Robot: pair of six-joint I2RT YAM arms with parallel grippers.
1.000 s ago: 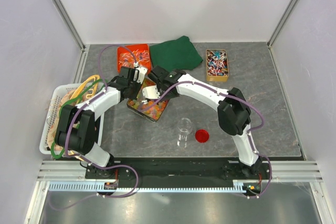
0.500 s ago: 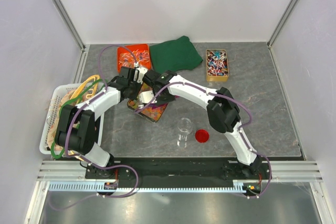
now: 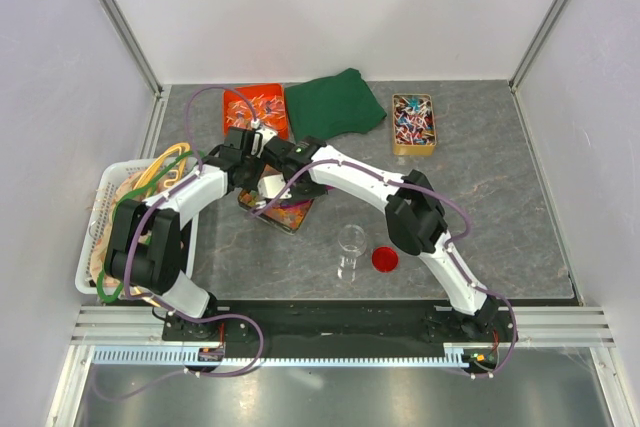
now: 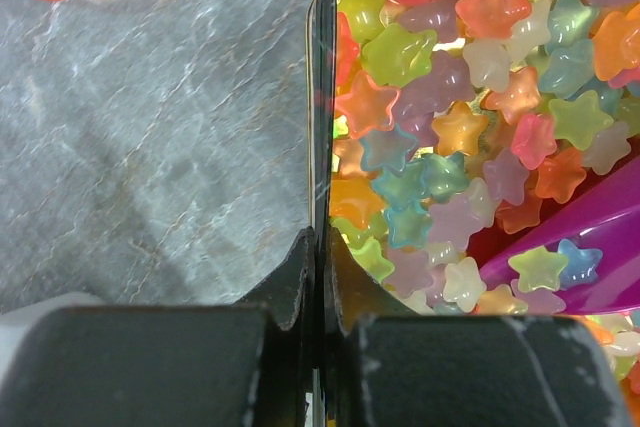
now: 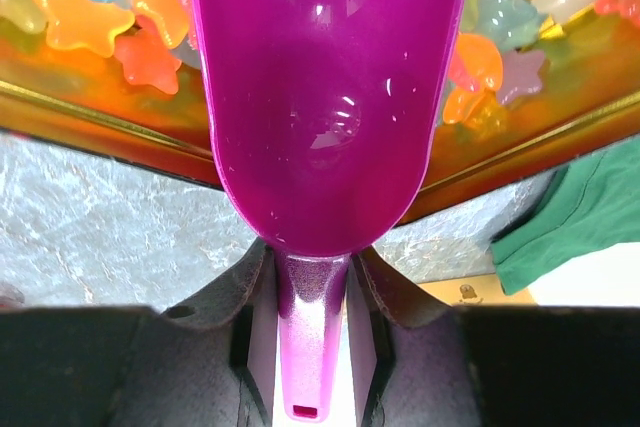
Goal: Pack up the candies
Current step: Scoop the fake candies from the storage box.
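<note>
**Fig. – Top, L-wrist and R-wrist views.** The tray (image 4: 322,97) is set on the surface (image 3: 480,207) left of centre, just in front of an orange bin (image 3: 240,107) and a green cloth (image 3: 335,102). The candies (image 4: 450,127) (star-shaped, translucent; orange, yellow, pink, green, blue) are heaped inside the tray. L jaws are pinched shut on the tray's thin side wall, w/ one finger inside and one outside. R jaws are clamped on the handle of a magenta scoop (image 5: 320,97), whose bowl is held over the candies at the tray's edge. A clear jar (image 3: 350,247) stands upright nearby, apart from the tray, w/ a red lid (image 3: 385,259) lying just beside it.
</note>
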